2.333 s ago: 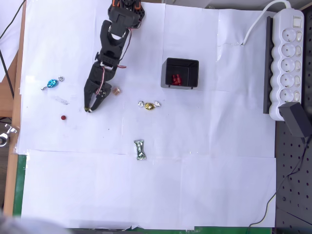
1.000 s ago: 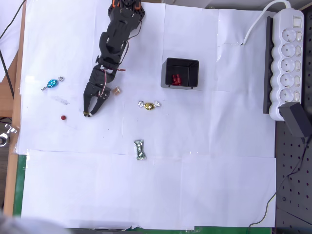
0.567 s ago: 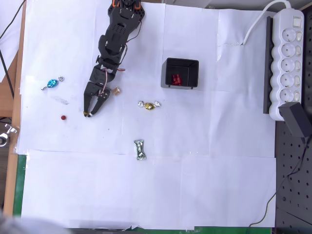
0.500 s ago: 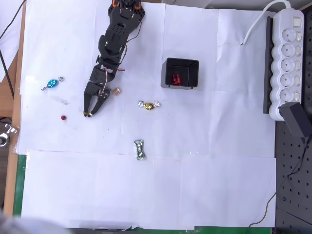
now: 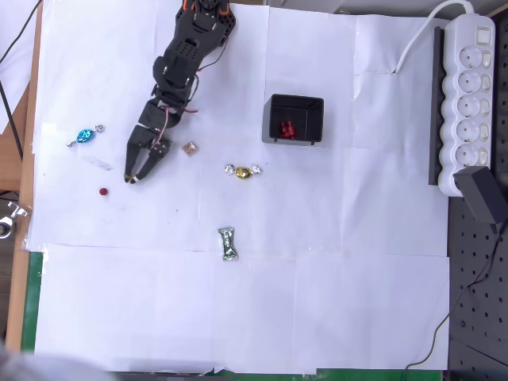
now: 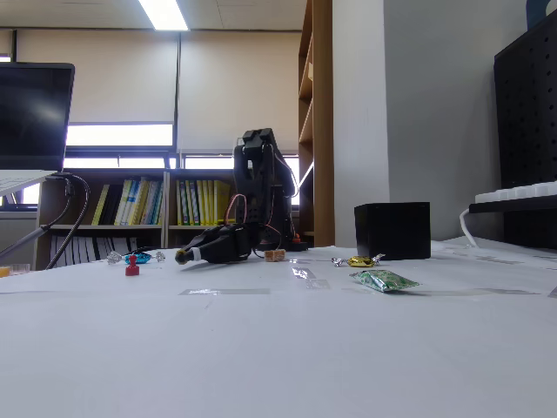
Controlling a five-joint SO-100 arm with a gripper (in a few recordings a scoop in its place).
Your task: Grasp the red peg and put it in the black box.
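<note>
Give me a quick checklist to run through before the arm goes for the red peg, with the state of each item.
1. Red peg free on the paper, nothing touching it: ok.
2. Gripper carrying nothing: cannot tell for certain; its fingers look close together in the overhead view.
3. Gripper over the peg: not ok; its tip sits up and to the right of the peg in the overhead view, apart from it.
4. Path to the peg free of candies: ok; the blue candy lies further up.
5. Peg upright: ok in the fixed view.
6. Black box open with room: ok; only a few red pieces lie inside.
</note>
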